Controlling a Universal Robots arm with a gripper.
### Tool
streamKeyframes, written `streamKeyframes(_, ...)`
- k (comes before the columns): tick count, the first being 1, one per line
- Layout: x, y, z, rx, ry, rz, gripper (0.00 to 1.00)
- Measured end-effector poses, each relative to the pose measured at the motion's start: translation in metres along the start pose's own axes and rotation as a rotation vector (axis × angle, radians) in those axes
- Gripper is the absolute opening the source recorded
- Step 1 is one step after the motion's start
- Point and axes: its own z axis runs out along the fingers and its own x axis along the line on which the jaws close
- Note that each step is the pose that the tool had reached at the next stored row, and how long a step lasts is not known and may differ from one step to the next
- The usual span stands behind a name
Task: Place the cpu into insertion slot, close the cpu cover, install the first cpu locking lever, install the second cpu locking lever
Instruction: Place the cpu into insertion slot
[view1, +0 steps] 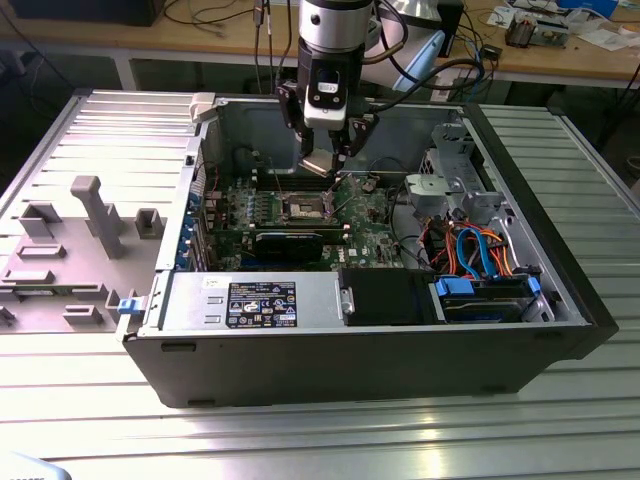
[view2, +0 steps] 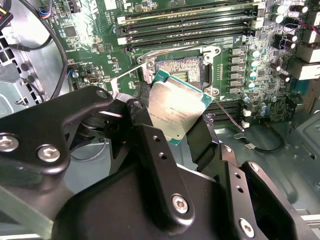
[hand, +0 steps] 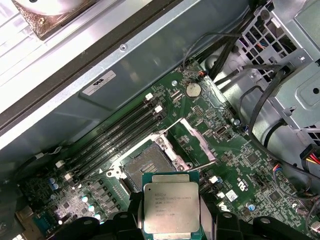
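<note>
Near square insertion slot (hand: 146, 167), gripper (hand: 171, 222) clamping flat dull-silver cpu (hand: 171, 205)

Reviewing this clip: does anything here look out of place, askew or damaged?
Nothing looks damaged or spilled. The cpu is clamped in the gripper above the board, not yet in the insertion slot. The cpu cover is swung open beside the slot, which fits this stage.

The arm (view1: 332, 25) ends in a silver-grey round section. Below it sits the black end effector (view1: 322, 160), with a pale panel (view1: 328, 97) on its near face. In the second wrist view its links (view2: 60, 125) are matte black and angular, fastened with silver screws (view2: 49, 153). The fingers (view2: 157, 170) carry small round holes.
</note>
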Motion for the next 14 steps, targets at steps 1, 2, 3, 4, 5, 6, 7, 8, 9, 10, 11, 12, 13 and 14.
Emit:
streamKeyframes(1,0.0000,0.0000,0.0000,0.0000,0.0000,0.001,0.55)
streamKeyframes(2,0.0000,0.0000,0.0000,0.0000,-0.0001,0.001,0.55)
streamKeyframes(3,0.0000,0.0000,0.0000,0.0000,-0.0001,0.002,0.55)
streamKeyframes(4,0.0000,0.0000,0.0000,0.0000,-0.0001,0.003,0.55)
streamKeyframes(5,0.0000,0.0000,0.0000,0.0000,-0.0002,0.004,0.55)
streamKeyframes(6,0.0000,0.0000,0.0000,-0.0001,-0.0003,0.007,0.55)
streamKeyframes(7,0.0000,0.0000,0.0000,-0.0002,-0.0004,0.009,0.55)
streamKeyframes(8,0.0000,0.0000,0.0000,-0.0002,-0.0004,0.010,0.55)
streamKeyframes(9,0.0000,0.0000,0.0000,-0.0002,-0.0005,0.011,0.55)
streamKeyframes(10,0.0000,0.0000,0.0000,-0.0002,-0.0006,0.013,0.55)
streamKeyframes(11,0.0000,0.0000,0.0000,-0.0003,-0.0006,0.014,0.55)
streamKeyframes(12,0.0000,0.0000,0.0000,-0.0003,-0.0007,0.015,0.55)
streamKeyframes(13,0.0000,0.0000,0.0000,-0.0003,-0.0007,0.015,0.55)
streamKeyframes(14,0.0000,0.0000,0.0000,-0.0003,-0.0008,0.016,0.55)
